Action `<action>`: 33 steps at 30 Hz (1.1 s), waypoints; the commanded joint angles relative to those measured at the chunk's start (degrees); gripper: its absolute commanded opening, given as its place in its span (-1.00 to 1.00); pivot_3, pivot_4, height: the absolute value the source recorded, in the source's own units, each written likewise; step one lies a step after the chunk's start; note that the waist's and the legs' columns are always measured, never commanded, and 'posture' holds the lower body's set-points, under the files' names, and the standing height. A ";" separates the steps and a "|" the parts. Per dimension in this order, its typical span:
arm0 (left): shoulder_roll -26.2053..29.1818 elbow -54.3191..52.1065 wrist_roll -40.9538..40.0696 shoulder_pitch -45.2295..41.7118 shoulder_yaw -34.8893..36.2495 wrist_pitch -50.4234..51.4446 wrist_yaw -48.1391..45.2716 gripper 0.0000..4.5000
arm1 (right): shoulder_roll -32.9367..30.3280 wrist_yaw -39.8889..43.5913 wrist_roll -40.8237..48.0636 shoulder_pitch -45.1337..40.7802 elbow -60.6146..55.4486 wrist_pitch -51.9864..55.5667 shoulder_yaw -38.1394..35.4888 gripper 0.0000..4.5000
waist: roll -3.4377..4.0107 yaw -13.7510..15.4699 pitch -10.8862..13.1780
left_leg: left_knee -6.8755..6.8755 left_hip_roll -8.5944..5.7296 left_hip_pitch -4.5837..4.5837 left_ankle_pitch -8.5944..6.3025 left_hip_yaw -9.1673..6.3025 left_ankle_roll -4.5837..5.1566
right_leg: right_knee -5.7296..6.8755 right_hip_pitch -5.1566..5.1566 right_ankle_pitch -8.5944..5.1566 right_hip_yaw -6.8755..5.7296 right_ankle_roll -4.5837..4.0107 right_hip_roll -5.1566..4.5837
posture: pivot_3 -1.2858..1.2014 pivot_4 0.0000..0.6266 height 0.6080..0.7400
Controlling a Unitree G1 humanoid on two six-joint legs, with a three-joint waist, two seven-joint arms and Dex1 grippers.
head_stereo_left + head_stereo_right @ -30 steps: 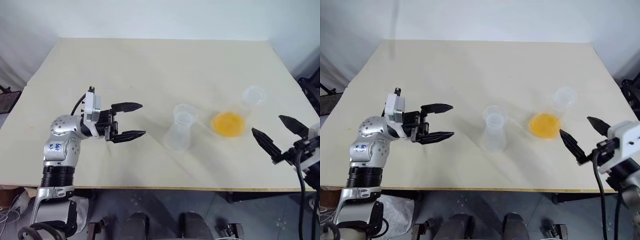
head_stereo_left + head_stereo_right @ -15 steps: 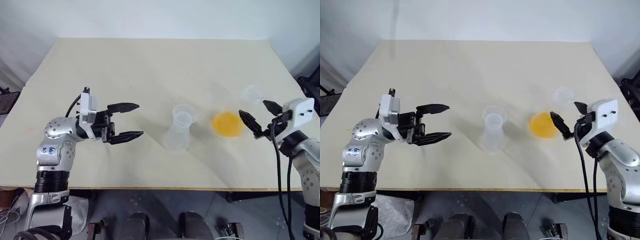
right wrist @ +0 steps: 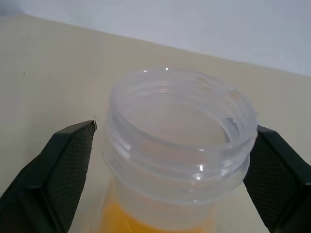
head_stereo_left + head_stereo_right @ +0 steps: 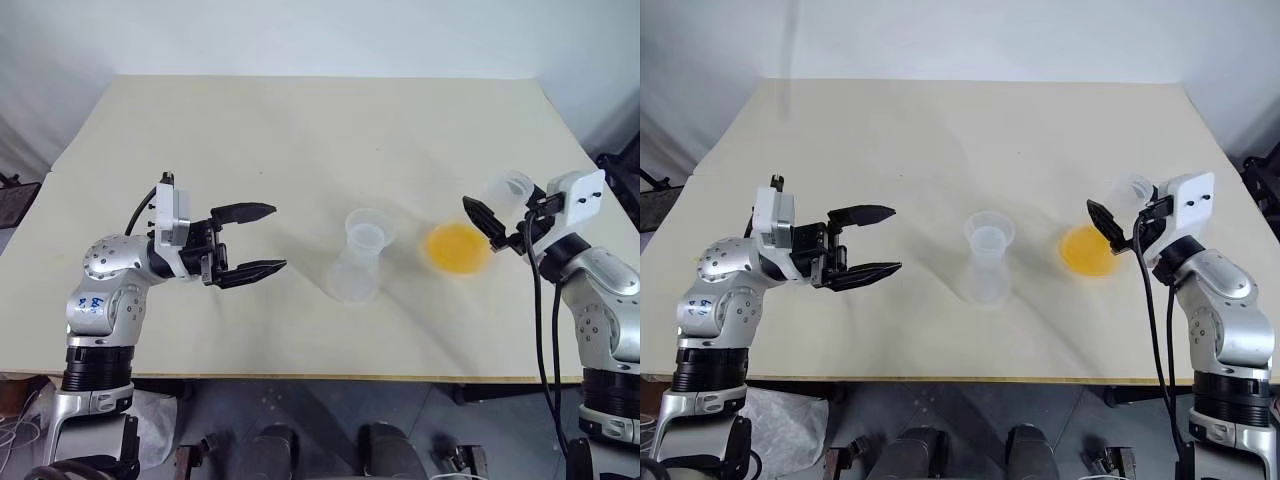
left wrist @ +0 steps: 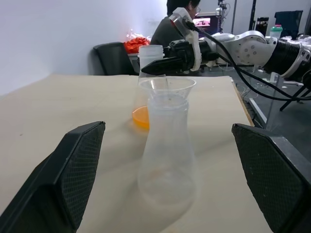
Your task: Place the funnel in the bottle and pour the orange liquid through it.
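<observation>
A: What sits nearest on the tabletop?

B: The frosted bottle, near the middle and a little toward the near edge. It stands upright with the clear funnel already seated in its mouth, the cup resting on the rim. From the left wrist view the bottle looks empty, though its frosted wall makes that hard to confirm.

A: And the orange liquid?

B: The orange liquid lies as a shallow layer in the wide base of a larger clear flask, to the right of the bottle and slightly farther back. The flask's threaded neck is open, with no cap on it.

A: How are the tools?

B: The left tool hangs above the tabletop, well to the left of the bottle, pointing right toward it. Its two black fingers are spread wide and hold nothing.

A: The right one?

B: The right tool is at the flask's neck, fingers released and spread wide. In the right wrist view one finger stands on each side of the neck. Whether either pad touches the plastic I cannot tell; a gap shows only on the left side.

A: Anything hidden?

B: The flask's clear walls are hard to trace against the tabletop, and the far finger of the right tool is partly hidden behind the neck in the head views.
</observation>
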 commanded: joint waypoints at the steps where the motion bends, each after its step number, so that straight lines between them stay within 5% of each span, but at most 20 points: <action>1: 0.99 -2.20 -1.06 0.59 1.09 -0.07 0.57 0.98 | 0.04 -0.20 0.16 -1.18 -0.70 -0.60 -0.71 1.00 | 0.00 0.00 0.00 | -0.01 0.00 0.00 0.00 0.00 0.00 | 0.00 -0.02 0.00 0.00 0.00 0.00 | 0.03 -0.52 1.00; 10: 1.04 -1.77 -0.77 0.32 0.95 -0.41 0.84 0.98 | 0.85 -1.43 1.18 -2.21 -0.41 0.83 -1.44 1.00 | 0.00 0.00 0.00 | -0.03 0.00 -0.01 0.00 0.02 0.00 | 0.00 -0.04 0.00 0.01 0.00 0.00 | 0.03 -0.52 1.00; 18: 1.02 -0.81 -0.22 -0.26 0.62 -0.93 0.68 1.00 | 1.65 -2.54 1.93 -1.86 -1.71 2.44 -1.99 0.10 | 0.02 0.00 0.01 | -0.03 0.01 -0.02 0.00 0.02 0.00 | 0.00 -0.04 0.00 0.01 0.00 0.00 | 0.03 -0.52 1.00; 28: -0.71 1.68 0.75 -2.36 -1.56 -1.95 0.19 1.00 | -0.23 -3.38 2.25 -2.64 -13.92 6.46 0.95 0.10 | 0.06 0.03 0.04 | -0.02 0.00 -0.19 0.00 0.05 -0.01 | 0.03 -0.26 0.00 0.04 0.00 0.00 | 0.03 -0.52 1.00; 33: -2.56 4.86 1.87 -4.68 -3.76 -3.55 -0.62 1.00 | -1.88 -5.75 -7.77 -5.78 -15.72 1.79 6.36 0.10 | 0.06 0.02 0.04 | -0.01 -0.03 -0.22 0.00 0.08 -0.01 | 0.06 -0.32 0.00 0.06 0.00 0.00 | 0.03 -0.52 1.00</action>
